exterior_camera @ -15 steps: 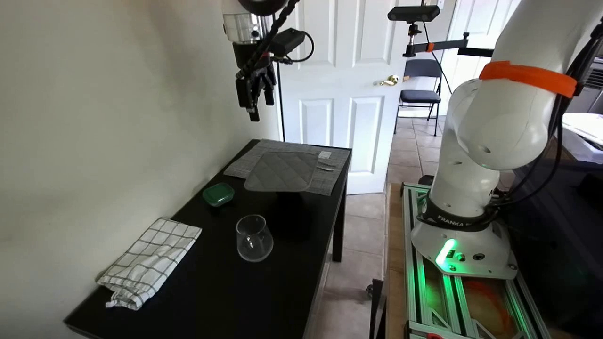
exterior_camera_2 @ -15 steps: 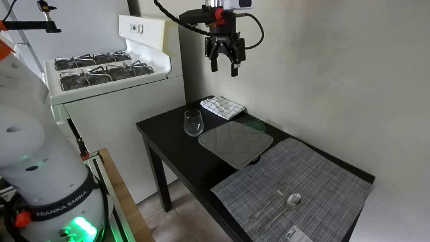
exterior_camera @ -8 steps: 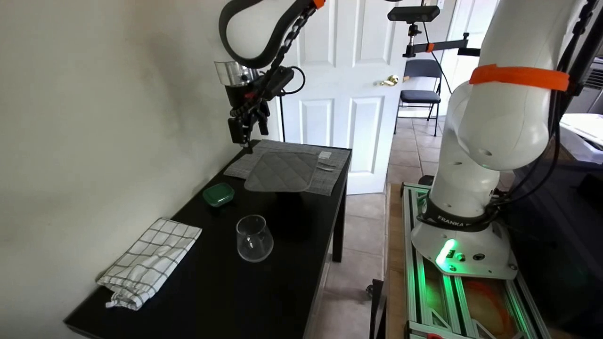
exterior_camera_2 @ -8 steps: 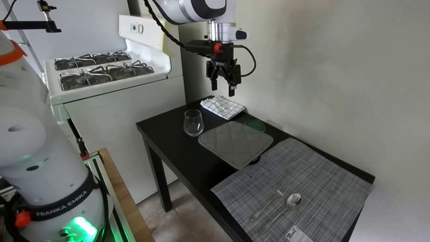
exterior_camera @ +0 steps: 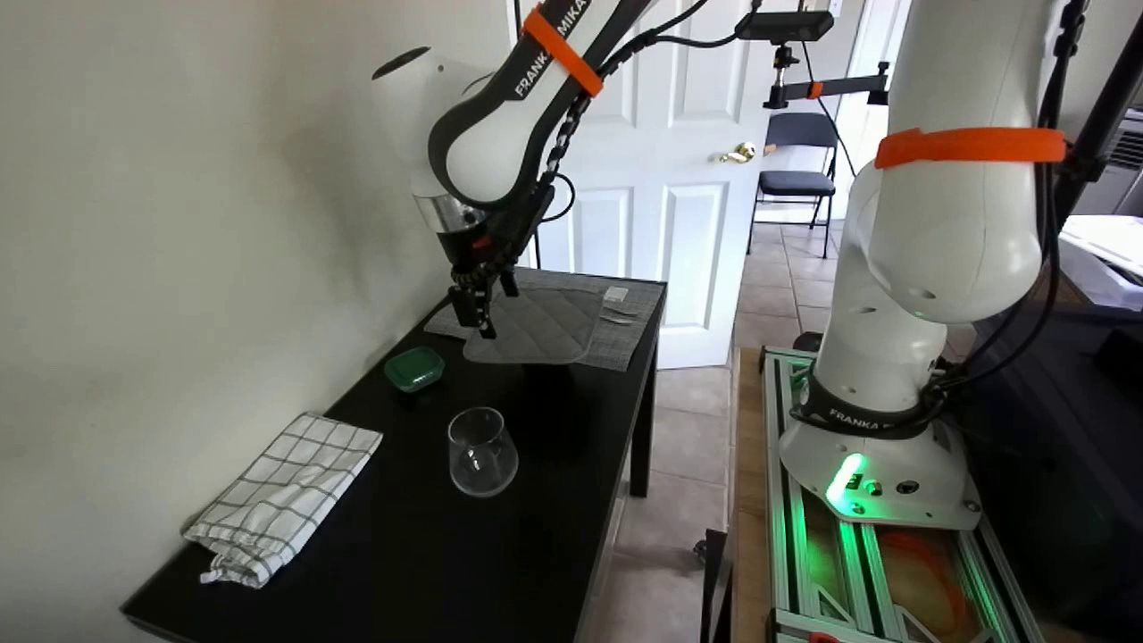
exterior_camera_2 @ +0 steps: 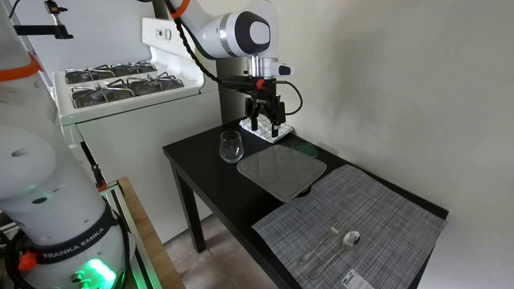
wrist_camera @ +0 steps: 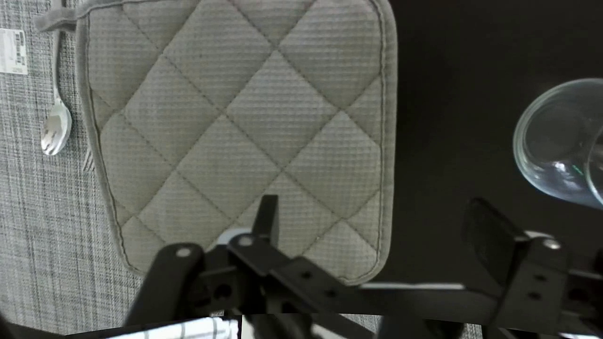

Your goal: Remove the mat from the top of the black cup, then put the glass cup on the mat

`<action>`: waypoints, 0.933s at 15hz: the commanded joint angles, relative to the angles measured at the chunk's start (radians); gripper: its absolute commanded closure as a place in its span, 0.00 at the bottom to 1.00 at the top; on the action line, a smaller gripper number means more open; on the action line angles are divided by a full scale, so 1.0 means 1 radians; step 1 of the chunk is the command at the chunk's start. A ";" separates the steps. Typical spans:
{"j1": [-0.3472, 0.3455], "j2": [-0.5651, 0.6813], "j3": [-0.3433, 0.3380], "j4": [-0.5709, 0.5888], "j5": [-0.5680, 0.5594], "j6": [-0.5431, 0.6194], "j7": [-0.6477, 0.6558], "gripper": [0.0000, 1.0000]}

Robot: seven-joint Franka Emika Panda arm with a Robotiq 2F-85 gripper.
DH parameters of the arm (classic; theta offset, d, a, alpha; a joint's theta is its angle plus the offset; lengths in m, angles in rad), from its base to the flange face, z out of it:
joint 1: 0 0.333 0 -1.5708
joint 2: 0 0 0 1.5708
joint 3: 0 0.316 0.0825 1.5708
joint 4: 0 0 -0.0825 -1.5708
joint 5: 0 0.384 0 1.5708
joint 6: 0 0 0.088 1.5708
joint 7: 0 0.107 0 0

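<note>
The grey quilted mat lies raised above the black table, and also shows in the other views. The black cup is almost wholly hidden under it; a dark bit of the cup shows below the mat's edge. The clear glass cup stands upright on the table beside the mat, also in view here. My gripper is open and empty, above the mat's level. In the wrist view the gripper has one finger over the mat and one past its edge.
A white checkered cloth and a green container lie along the wall side. A grey woven placemat with a fork and spoon covers one table end. A stove stands behind the table.
My gripper has come down a long way toward the table and stays open. The mat, the glass cup and the other things on the table have not moved.
</note>
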 commanded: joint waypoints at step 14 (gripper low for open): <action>0.062 0.174 -0.041 0.010 -0.192 0.014 0.145 0.50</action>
